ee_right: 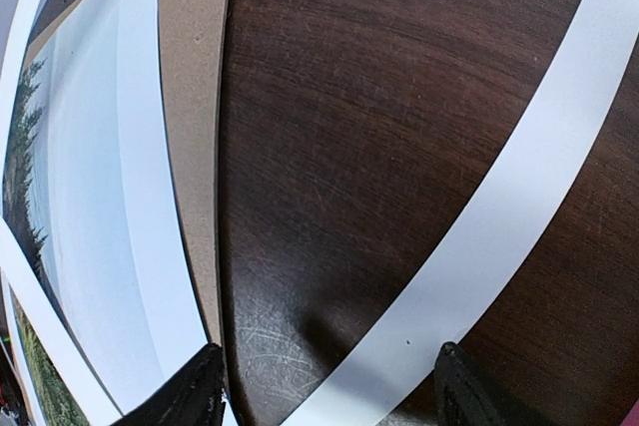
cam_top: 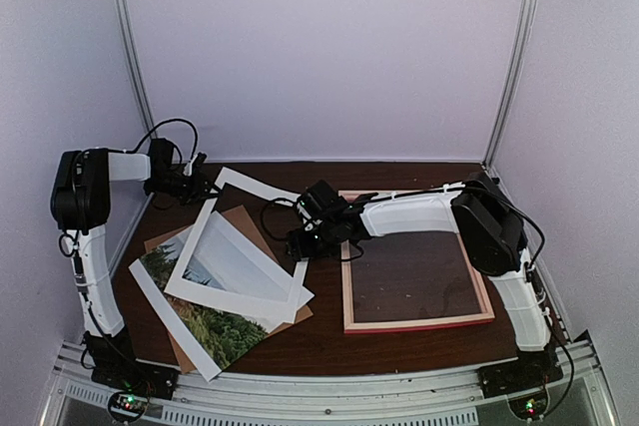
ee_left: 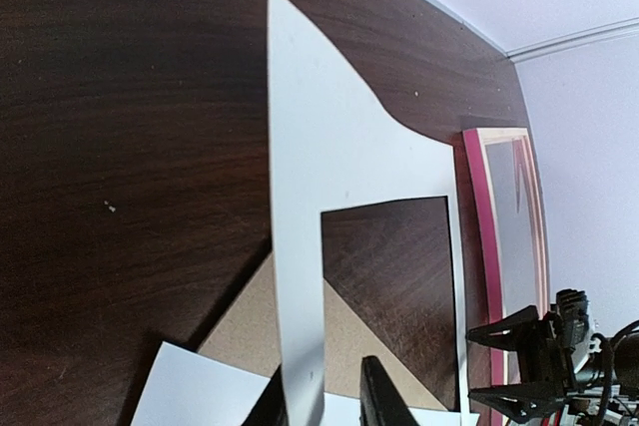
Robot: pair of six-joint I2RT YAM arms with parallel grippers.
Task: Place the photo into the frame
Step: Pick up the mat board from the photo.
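Left end effector (cam_top: 192,185) is closing on the 11 o'clock corner of the white cardboard window mat (cam_top: 255,187). Right end effector (cam_top: 300,244), fingers apart, hovers over its 3 o'clock edge.

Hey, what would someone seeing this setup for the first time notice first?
The messy stack at left: a white mat lies askew over the photo and a brown backing board. At right the frame lies with no picture in it, the open right gripper hovering between them.
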